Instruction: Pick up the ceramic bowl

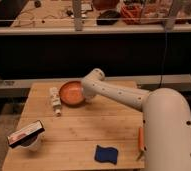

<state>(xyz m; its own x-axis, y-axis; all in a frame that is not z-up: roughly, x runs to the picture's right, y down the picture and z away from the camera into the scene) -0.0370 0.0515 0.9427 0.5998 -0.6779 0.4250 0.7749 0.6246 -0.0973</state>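
The ceramic bowl (pixel 70 93), orange with a darker rim, is at the back middle of the wooden table (pixel 84 127). Its inside faces the camera, so it looks tipped up off the wood. The white arm reaches in from the lower right, and its gripper (pixel 85 92) sits at the bowl's right rim, shut on that rim. The arm's wrist hides most of the contact.
A small white bottle (pixel 54 100) lies just left of the bowl. A white cup with a dark packet on top (pixel 26 136) stands at the front left. A blue sponge (pixel 106 153) and an orange stick (pixel 140 140) lie at the front right, beside the robot's body.
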